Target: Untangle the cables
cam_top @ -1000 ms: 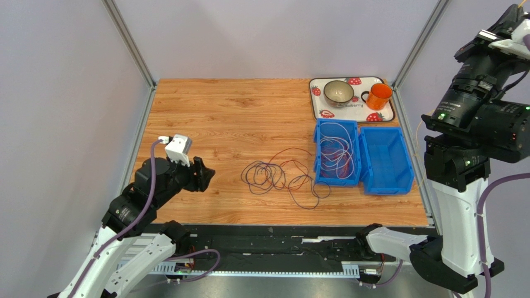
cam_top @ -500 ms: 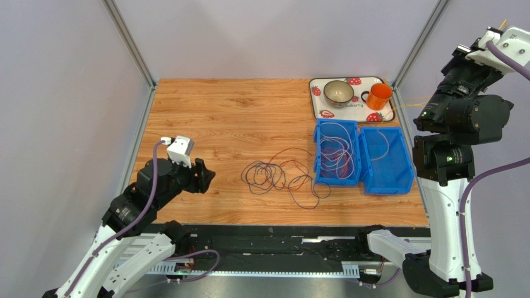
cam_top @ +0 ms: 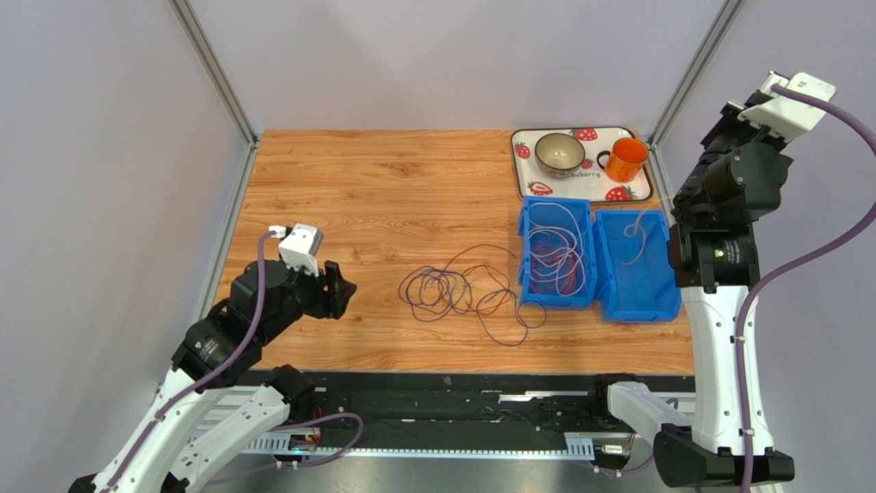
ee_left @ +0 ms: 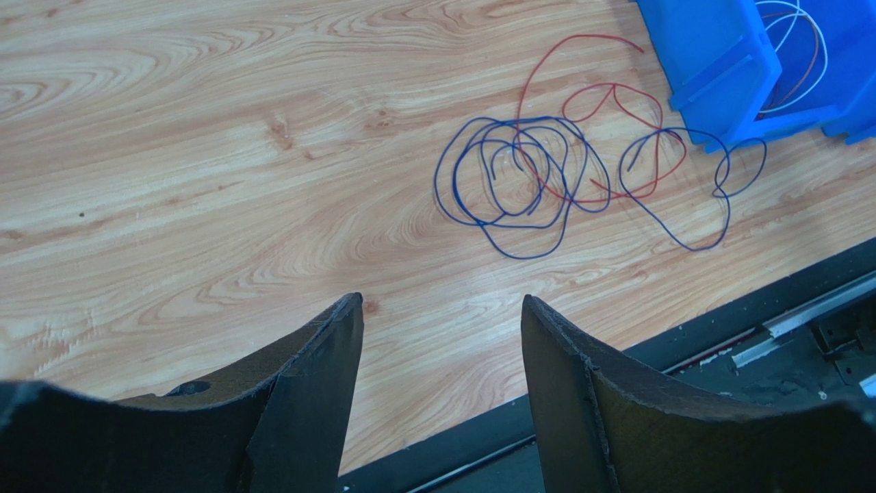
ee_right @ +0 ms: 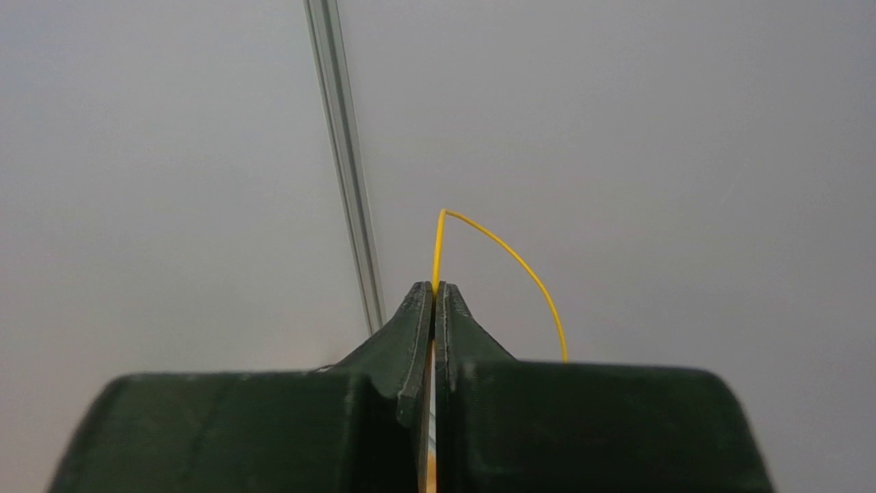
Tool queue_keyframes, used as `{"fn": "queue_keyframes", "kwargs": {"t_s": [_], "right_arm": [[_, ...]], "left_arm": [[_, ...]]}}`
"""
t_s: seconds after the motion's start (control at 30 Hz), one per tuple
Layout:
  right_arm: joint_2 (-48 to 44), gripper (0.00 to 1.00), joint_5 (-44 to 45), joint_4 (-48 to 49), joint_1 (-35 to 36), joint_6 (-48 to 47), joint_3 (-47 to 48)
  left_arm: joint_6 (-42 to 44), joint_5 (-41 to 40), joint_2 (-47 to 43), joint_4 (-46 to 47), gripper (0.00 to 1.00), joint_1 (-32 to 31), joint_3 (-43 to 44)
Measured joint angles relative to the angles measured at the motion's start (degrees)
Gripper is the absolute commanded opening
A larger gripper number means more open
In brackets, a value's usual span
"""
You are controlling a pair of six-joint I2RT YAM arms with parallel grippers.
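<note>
A loose tangle of blue and red cables [cam_top: 465, 292] lies on the wooden table, just left of the blue bins; it also shows in the left wrist view [ee_left: 535, 175]. The left blue bin [cam_top: 530, 257] holds white, purple and orange cable loops [cam_top: 560, 247]. A pale cable [cam_top: 635, 231] hangs into the right blue bin [cam_top: 658, 293]. My left gripper [cam_top: 337, 291] is open and empty, well above the table well left of the tangle [ee_left: 442, 300]. My right gripper [ee_right: 436, 292] is raised high at the right, shut on a thin yellow cable [ee_right: 506, 254].
A strawberry-print tray [cam_top: 535, 185] at the back right holds a bowl [cam_top: 559, 153] and an orange mug [cam_top: 625, 159]. Metal frame posts stand at the back corners. The table's dark front rail [ee_left: 720, 339] runs below the tangle.
My right arm has swung down and inward toward the right bin with its cable, and a pale cable now hangs into that bin. The left arm has barely moved.
</note>
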Motion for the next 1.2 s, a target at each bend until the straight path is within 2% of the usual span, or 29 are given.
{"fn": "queue_keyframes", "kwargs": {"t_s": [0.43,0.73,1.2], "right_arm": [[-4.52,0.00,-4.57,-8.57,-3.32,13.77,-11.98],[-7.30,0.00,-6.58,-12.52,-3.69,20.31,-17.70],[-5.84,0.00,-9.73,-16.02,-3.69,27.06,-22.80]], "left_arm": [[0.02,0.00,0.09,-0.02,0.67,0.00,0.00],[0.02,0.02,0.09,0.00,0.66,-0.02,0.00],[0.02,0.04,0.28,0.00,0.66,0.00,0.00]]}}
